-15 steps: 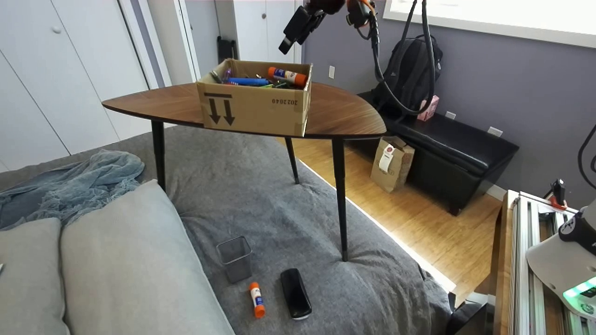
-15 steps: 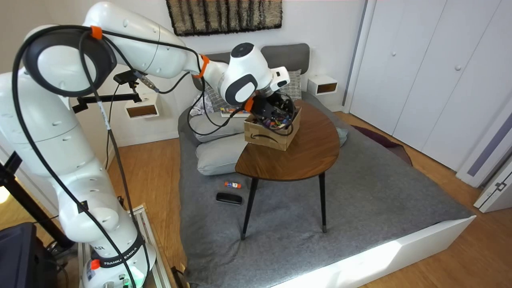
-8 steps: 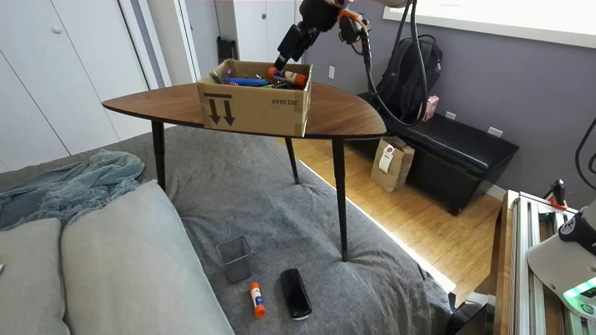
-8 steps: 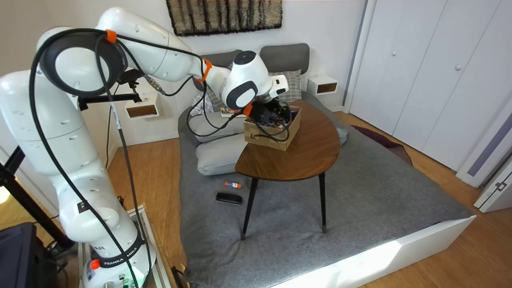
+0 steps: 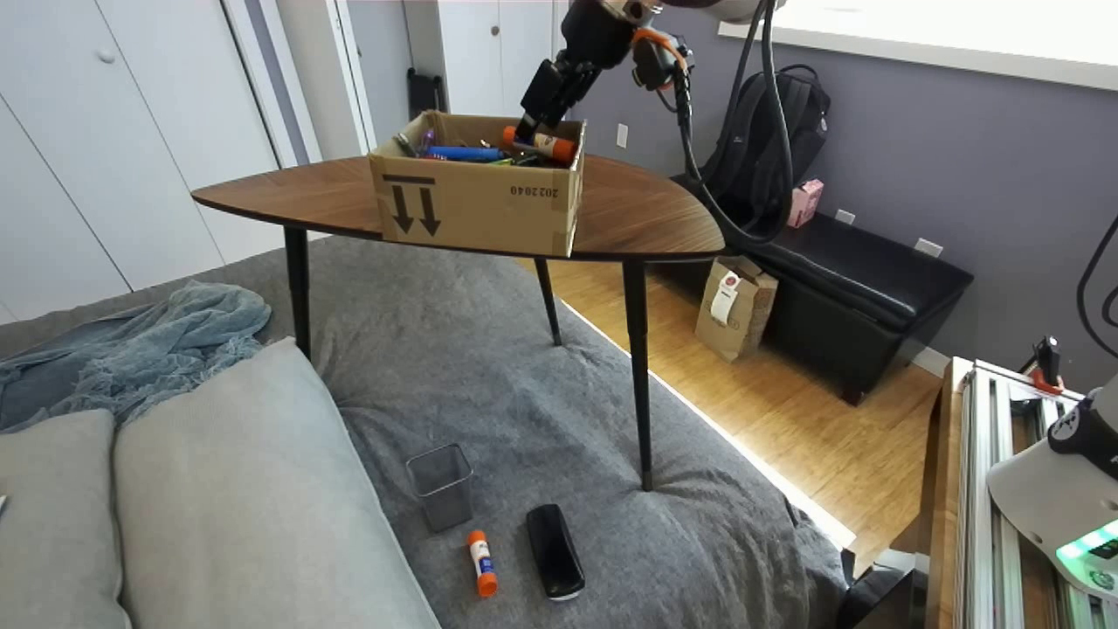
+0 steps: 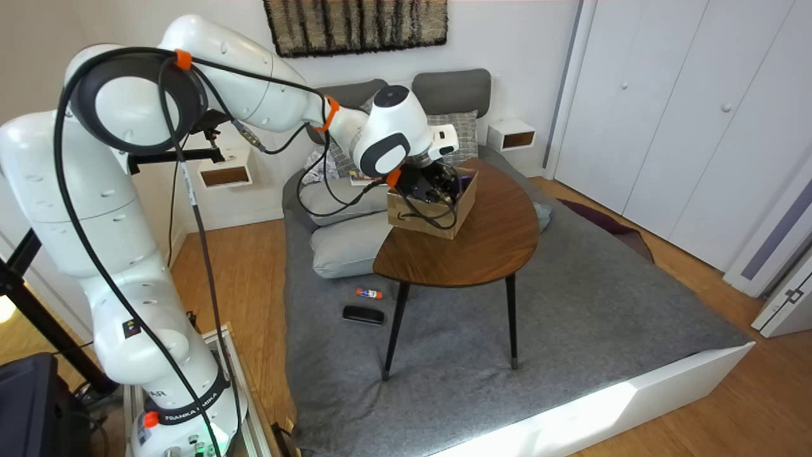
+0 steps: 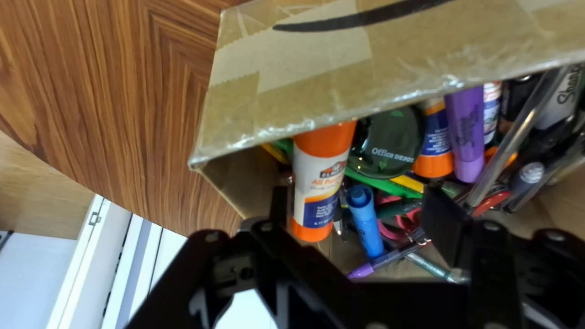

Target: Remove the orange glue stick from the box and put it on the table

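The orange glue stick leans near a corner of the cardboard box in an exterior view. It stands out large in the wrist view; its top end is partly behind the box wall. The box sits on the wooden table; both also show in an exterior view, the box on the table. My gripper is open, its fingers wide apart inside the box opening. The glue stick is between them, close beside the left-hand finger. The gripper also shows over the glue stick.
The box also holds a blue highlighter, a purple marker, another glue stick, scissors and pens. On the bed lie a further glue stick, a black case and a mesh cup. The box walls rise around the gripper.
My gripper has moved down into the box opening, its fingertips now level with the glue stick. The arm and its cables have lowered with it. The box and glue stick have not moved.
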{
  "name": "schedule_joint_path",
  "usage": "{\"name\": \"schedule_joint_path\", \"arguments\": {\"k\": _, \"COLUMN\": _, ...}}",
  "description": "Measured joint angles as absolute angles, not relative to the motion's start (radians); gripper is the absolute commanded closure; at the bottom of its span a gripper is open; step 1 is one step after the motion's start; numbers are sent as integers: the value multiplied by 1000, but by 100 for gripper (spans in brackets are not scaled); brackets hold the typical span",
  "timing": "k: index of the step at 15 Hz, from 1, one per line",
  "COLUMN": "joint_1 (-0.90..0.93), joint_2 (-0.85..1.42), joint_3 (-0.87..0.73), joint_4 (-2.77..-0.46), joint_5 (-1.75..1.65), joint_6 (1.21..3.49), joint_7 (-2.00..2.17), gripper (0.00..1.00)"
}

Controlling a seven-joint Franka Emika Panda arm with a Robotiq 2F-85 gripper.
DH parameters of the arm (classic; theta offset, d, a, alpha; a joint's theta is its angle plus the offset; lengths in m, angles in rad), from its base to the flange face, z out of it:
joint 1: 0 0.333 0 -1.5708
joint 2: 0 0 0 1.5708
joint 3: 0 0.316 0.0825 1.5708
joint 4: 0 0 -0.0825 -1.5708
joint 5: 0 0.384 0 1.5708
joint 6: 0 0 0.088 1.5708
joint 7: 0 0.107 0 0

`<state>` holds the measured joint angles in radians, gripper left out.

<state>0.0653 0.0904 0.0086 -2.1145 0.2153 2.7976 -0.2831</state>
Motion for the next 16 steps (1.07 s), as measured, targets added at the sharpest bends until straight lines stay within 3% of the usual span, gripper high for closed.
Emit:
{"name": "schedule_joint_path", "arguments": {"k": 5, "joint_1": 64, "joint_2": 95, "joint_3": 9, "joint_4": -2114, "joint_5": 215, "joint_6": 2796, "joint_7": -244, "gripper": 17}}
{"name": "schedule_joint_path", "arguments": {"k": 11, "joint_1": 60, "joint_2": 98, "joint_3": 10, "joint_4": -2113, "joint_5": 208, "joint_6": 2779, "joint_7": -165, "gripper": 37}}
{"name": "schedule_joint_path", "arguments": {"k": 16, "joint_1": 56, "joint_2": 99, "joint_3": 10, "joint_4": -2101, "joint_5": 173, "joint_6": 2745, "joint_7": -105, "gripper": 39}}
